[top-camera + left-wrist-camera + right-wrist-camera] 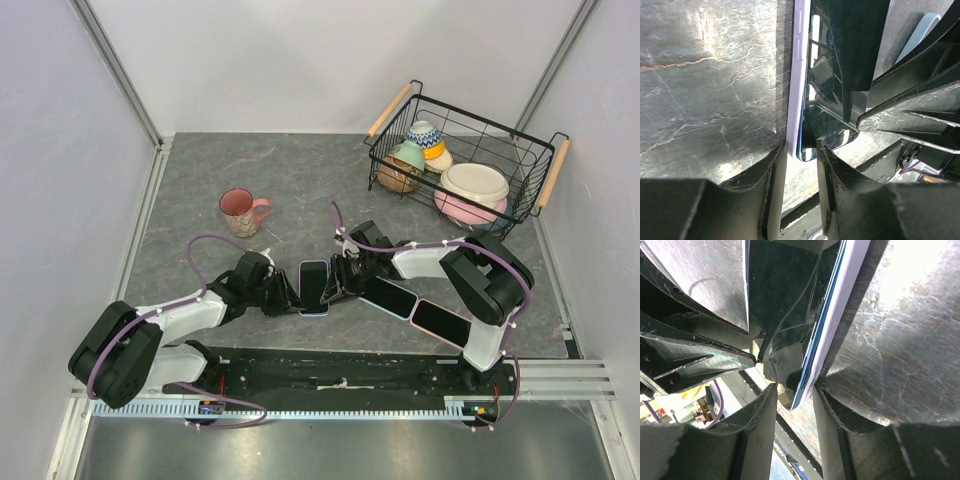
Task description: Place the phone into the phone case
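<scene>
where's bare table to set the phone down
Bare table lies between the pink mug and the wire basket, and left of the mug toward the wall. Crowded: near centre, where the left gripper and right gripper meet at the phone, with two more phones beside the right arm.

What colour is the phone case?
Pale lilac. The phone case shows best in the left wrist view, along its edge with the side buttons.
</scene>
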